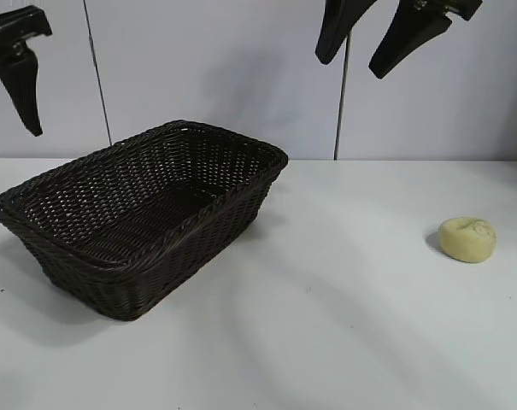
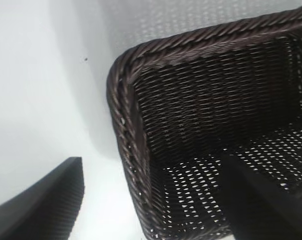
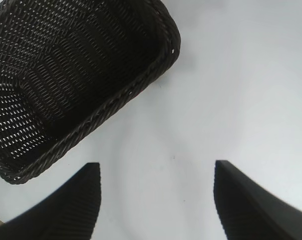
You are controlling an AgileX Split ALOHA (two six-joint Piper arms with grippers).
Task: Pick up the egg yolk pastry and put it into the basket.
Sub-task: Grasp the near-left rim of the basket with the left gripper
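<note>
My right end effector (image 1: 379,53) and left end effector (image 2: 151,200) are hanging spread apart above the white counter (image 1: 343,325), while the small pale yellow rounded egg yolk pastry (image 1: 467,238) is sitting creased top up, well right of the dark brown rectangular wicker basket (image 1: 208,218), whose long axis is running diagonally.

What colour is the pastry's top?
Pale yellow with a faint whitish, creased mark on the egg yolk pastry; clearest in the exterior view.

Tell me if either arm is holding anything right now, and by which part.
Nothing is held. Both the left gripper and right gripper hang open above the table; the egg yolk pastry lies untouched outside the basket.
</note>
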